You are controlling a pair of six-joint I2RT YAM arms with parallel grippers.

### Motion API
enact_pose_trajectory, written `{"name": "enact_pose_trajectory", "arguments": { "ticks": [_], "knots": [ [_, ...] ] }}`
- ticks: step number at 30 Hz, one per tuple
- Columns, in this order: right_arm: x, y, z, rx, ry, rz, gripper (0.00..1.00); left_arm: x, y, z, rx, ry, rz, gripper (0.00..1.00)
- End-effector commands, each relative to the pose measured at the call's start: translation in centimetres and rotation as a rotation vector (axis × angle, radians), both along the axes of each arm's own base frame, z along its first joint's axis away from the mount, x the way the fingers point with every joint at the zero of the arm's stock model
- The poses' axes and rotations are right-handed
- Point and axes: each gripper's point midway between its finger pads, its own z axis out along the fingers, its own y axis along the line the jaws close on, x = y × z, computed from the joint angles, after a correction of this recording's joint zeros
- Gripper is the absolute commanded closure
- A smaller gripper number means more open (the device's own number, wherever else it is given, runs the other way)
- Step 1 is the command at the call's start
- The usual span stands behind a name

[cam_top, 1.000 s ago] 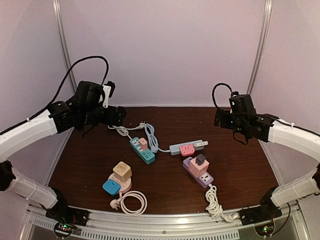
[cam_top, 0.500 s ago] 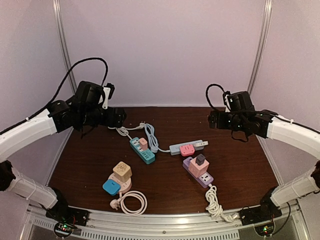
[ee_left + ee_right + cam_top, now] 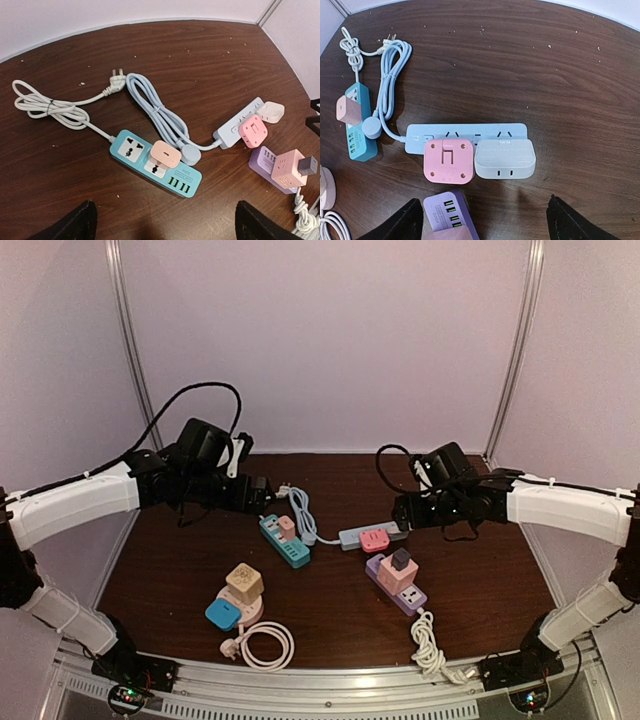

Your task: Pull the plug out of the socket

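Note:
A teal power strip [image 3: 293, 552] [image 3: 125, 150] carries a peach plug [image 3: 287, 525] [image 3: 165, 153]. A light blue strip [image 3: 355, 536] [image 3: 465, 134] carries a pink adapter [image 3: 375, 539] [image 3: 448, 161] and a white adapter [image 3: 403, 529] [image 3: 505, 159]. A purple strip [image 3: 410, 597] [image 3: 447, 212] carries a pink cube and a dark grey plug [image 3: 402, 559] [image 3: 307, 165]. My left gripper [image 3: 262, 490] [image 3: 165, 225] is open and empty, above the table near the teal strip. My right gripper [image 3: 400, 512] [image 3: 485, 220] is open and empty, over the light blue strip.
A round pink socket [image 3: 250, 612] at the front left holds a tan cube [image 3: 244, 583] and a blue plug [image 3: 222, 614]. White cords lie coiled at the front [image 3: 265, 645] [image 3: 430, 645] and at the back left [image 3: 50, 107]. A pale blue cord [image 3: 160, 112] lies beside the teal strip.
Both arms have swung in towards the middle. The left gripper moved right towards the teal strip; the right gripper moved left and down over the light blue strip. No plug has moved.

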Motion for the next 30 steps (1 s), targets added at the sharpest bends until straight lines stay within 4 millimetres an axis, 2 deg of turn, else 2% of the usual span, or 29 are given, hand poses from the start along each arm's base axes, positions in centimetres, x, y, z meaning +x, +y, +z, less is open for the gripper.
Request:
{"name": "enact_pose_trajectory", "arguments": {
  "ticks": [1,5,10,14,17,20,26,30],
  "knots": [
    [-1.9,0.1,-0.8,-0.001,0.060,0.037,0.14,-0.4,-3.4,-0.3,-0.112,0.038,-0.124,0.02],
    [-4.3,1.0,-0.4,0.030,0.069,0.104,0.17,-0.9,-5.2,-1.0,-0.135,0.066,-0.185,0.02],
    [-7.1,2.9,-0.1,-0.005,0.102,0.197,0.25,-1.6,-8.1,-1.8,-0.158,0.093,-0.263,0.02],
    [-8.8,3.2,-1.4,-0.072,0.148,0.251,0.34,-2.2,-10.8,-2.2,-0.178,0.111,-0.321,0.02],
    [-9.1,3.1,-1.5,-0.096,0.145,0.271,0.40,-2.7,-12.7,-2.7,-0.192,0.129,-0.353,0.02],
    [-8.9,3.6,-1.3,-0.090,0.127,0.298,0.48,-3.4,-14.6,-3.3,-0.277,0.185,-0.390,0.04],
    [-8.6,4.0,-1.5,-0.132,0.125,0.332,0.57,-4.0,-18.2,-4.0,-0.394,0.262,-0.432,0.15],
    [-8.6,3.9,-1.6,-0.132,0.125,0.327,0.58,-4.7,-20.2,-4.7,-0.430,0.305,-0.459,0.22]
  ]
}}
